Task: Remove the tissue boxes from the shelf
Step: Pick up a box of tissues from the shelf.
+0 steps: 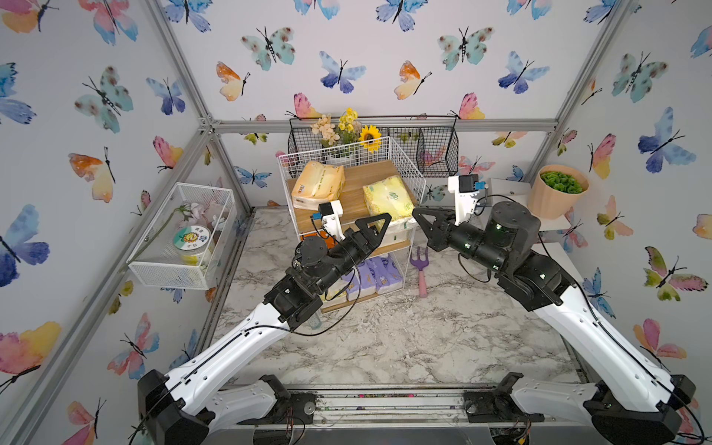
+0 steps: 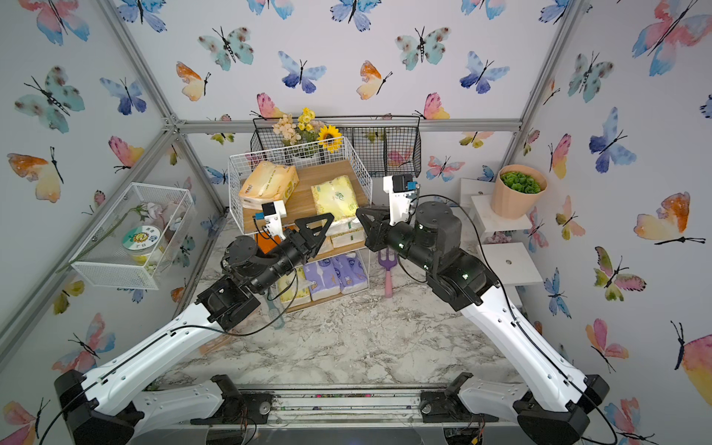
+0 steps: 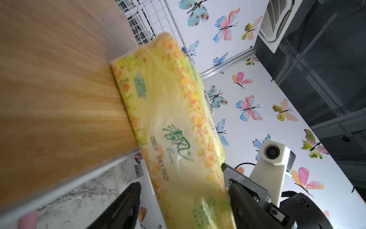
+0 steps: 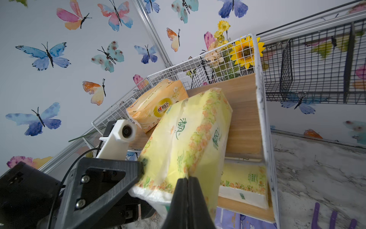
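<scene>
Fingers (image 3: 122,208) flank yellow pack (image 3: 174,126); top views hide one

Lab cell: aluminium frame (image 1: 385,125), butterfly wallpaper (image 1: 346,57)

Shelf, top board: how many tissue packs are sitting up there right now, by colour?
Peach pack: 1
Yellow pack: 1, overhanging the front edge of the top board
Total: 2
</scene>
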You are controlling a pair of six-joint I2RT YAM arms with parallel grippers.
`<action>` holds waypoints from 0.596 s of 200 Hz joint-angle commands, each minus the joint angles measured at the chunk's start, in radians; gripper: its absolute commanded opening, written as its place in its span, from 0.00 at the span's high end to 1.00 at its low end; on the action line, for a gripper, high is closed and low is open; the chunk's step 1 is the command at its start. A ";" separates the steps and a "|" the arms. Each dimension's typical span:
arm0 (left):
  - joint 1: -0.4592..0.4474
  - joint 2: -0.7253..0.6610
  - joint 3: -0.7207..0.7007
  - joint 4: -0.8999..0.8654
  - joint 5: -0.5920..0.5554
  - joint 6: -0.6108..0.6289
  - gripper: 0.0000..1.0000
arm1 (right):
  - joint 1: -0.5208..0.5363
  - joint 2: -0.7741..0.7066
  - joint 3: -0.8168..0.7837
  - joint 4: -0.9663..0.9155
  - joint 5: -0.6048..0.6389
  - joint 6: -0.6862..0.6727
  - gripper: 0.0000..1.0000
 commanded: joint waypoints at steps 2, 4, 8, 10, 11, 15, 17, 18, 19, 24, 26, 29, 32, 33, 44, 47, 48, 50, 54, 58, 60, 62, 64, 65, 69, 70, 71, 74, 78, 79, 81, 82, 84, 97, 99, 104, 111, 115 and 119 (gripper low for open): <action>-0.002 0.013 0.038 0.079 -0.012 -0.012 0.30 | 0.008 -0.035 -0.016 -0.039 -0.016 -0.019 0.99; -0.002 0.014 0.040 0.080 -0.010 -0.012 0.31 | 0.008 -0.036 -0.016 -0.042 -0.014 -0.019 0.99; -0.002 0.015 0.041 0.080 -0.010 -0.011 0.32 | 0.008 -0.038 -0.019 -0.046 -0.011 -0.024 0.99; -0.001 0.015 0.041 0.081 -0.010 -0.011 0.32 | 0.008 -0.039 -0.019 -0.049 -0.010 -0.024 0.99; -0.002 0.016 0.041 0.081 -0.009 -0.010 0.32 | 0.008 -0.040 -0.020 -0.050 -0.008 -0.025 0.99; -0.003 0.017 0.042 0.081 -0.008 -0.010 0.33 | 0.008 -0.042 -0.021 -0.055 -0.006 -0.027 0.98; -0.003 0.018 0.043 0.082 -0.007 -0.009 0.34 | 0.008 -0.044 -0.022 -0.057 -0.005 -0.029 0.98; -0.002 0.018 0.043 0.082 -0.007 -0.009 0.34 | 0.008 -0.044 -0.023 -0.058 -0.005 -0.030 0.98; -0.001 0.019 0.043 0.083 -0.005 -0.009 0.34 | 0.008 -0.045 -0.024 -0.059 -0.003 -0.030 0.98; -0.002 0.021 0.046 0.084 -0.001 -0.009 0.36 | 0.008 -0.049 -0.027 -0.063 -0.002 -0.032 0.99; -0.002 0.023 0.046 0.084 0.000 -0.007 0.36 | 0.008 -0.050 -0.028 -0.065 -0.001 -0.032 0.99; -0.002 0.023 0.047 0.086 0.002 -0.007 0.37 | 0.008 -0.052 -0.030 -0.068 0.000 -0.033 0.99; -0.003 0.025 0.046 0.087 0.003 -0.006 0.38 | 0.008 -0.053 -0.032 -0.071 0.001 -0.033 0.99; -0.003 0.026 0.047 0.088 0.005 -0.006 0.39 | 0.008 -0.053 -0.032 -0.072 0.001 -0.033 0.99; -0.003 0.032 0.046 0.095 0.010 -0.009 0.44 | 0.008 -0.057 -0.033 -0.082 0.002 -0.033 0.99; -0.004 0.034 0.046 0.099 0.012 -0.010 0.46 | 0.008 -0.058 -0.033 -0.084 0.002 -0.032 0.99; -0.004 0.035 0.046 0.100 0.012 -0.010 0.47 | 0.008 -0.058 -0.033 -0.084 0.001 -0.032 0.99; -0.005 0.036 0.045 0.103 0.012 -0.010 0.48 | 0.008 -0.058 -0.033 -0.085 0.000 -0.032 0.99; -0.004 0.038 0.045 0.107 0.015 -0.010 0.50 | 0.008 -0.059 -0.034 -0.088 0.001 -0.032 0.99; -0.006 0.039 0.043 0.111 0.013 -0.010 0.53 | 0.008 -0.060 -0.035 -0.090 0.000 -0.032 0.99; -0.007 0.040 0.043 0.112 0.013 -0.010 0.54 | 0.008 -0.061 -0.034 -0.092 -0.001 -0.033 0.99; -0.009 0.040 0.043 0.112 0.012 -0.010 0.56 | 0.008 -0.061 -0.034 -0.093 -0.001 -0.033 0.99; -0.009 0.041 0.043 0.112 0.011 -0.010 0.57 | 0.008 -0.061 -0.034 -0.094 -0.001 -0.033 0.99; -0.009 0.042 0.043 0.113 0.011 -0.010 0.58 | 0.008 -0.061 -0.034 -0.095 -0.001 -0.033 0.99; -0.011 0.044 0.043 0.113 0.010 -0.010 0.60 | 0.008 -0.062 -0.035 -0.097 0.001 -0.032 0.99; -0.012 0.044 0.043 0.112 0.009 -0.010 0.61 | 0.008 -0.063 -0.035 -0.098 0.001 -0.032 0.99; -0.012 0.044 0.043 0.112 0.009 -0.010 0.62 | 0.008 -0.064 -0.035 -0.098 0.002 -0.032 0.99; -0.012 0.045 0.043 0.112 0.009 -0.009 0.63 | 0.008 -0.065 -0.035 -0.100 0.003 -0.032 0.99; -0.014 0.045 0.043 0.112 0.010 -0.009 0.65 | 0.008 -0.067 -0.036 -0.101 0.005 -0.032 0.99; -0.015 0.046 0.044 0.112 0.009 -0.009 0.66 | 0.008 -0.066 -0.037 -0.101 0.005 -0.032 0.99; -0.016 0.047 0.044 0.112 0.009 -0.008 0.67 | 0.008 -0.067 -0.038 -0.101 0.007 -0.032 0.99; -0.016 0.047 0.044 0.112 0.009 -0.007 0.67 | 0.008 -0.068 -0.039 -0.101 0.006 -0.032 0.99; -0.018 0.046 0.044 0.113 0.010 -0.007 0.68 | 0.008 -0.069 -0.039 -0.101 0.007 -0.032 0.98; -0.023 0.048 0.045 0.109 0.007 0.000 0.71 | 0.008 -0.072 -0.042 -0.101 0.007 -0.031 0.97; -0.025 0.048 0.044 0.109 0.007 0.000 0.71 | 0.008 -0.073 -0.043 -0.101 0.008 -0.031 0.96; -0.027 0.048 0.044 0.107 0.005 0.001 0.72 | 0.008 -0.074 -0.043 -0.101 0.008 -0.031 0.94; -0.031 0.043 0.043 0.106 0.002 0.005 0.72 | 0.008 -0.076 -0.044 -0.101 0.008 -0.032 0.89; -0.032 0.042 0.041 0.104 -0.001 0.007 0.73 | 0.008 -0.079 -0.045 -0.100 0.006 -0.033 0.85; -0.035 0.039 0.040 0.102 -0.004 0.011 0.73 | 0.008 -0.083 -0.047 -0.098 0.006 -0.035 0.79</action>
